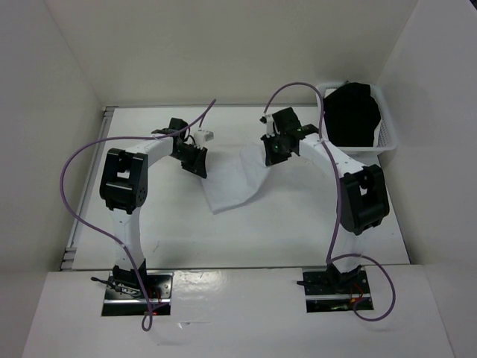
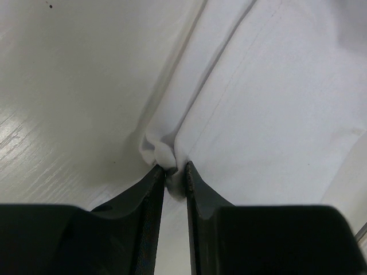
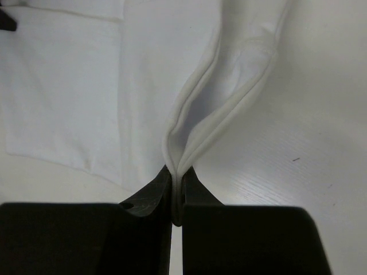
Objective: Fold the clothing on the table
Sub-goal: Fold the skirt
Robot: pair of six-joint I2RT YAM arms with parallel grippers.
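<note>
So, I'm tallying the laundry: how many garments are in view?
2. The white clothing is at the middle of the table; a black garment sits in the white basket at the far right corner. Others could be hidden under it.

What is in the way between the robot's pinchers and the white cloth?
Nothing visible. The left gripper and the right gripper each pinch an edge of the clothing. The basket holding a black garment sits off at the far right corner of the table, apart from the cloth.
</note>
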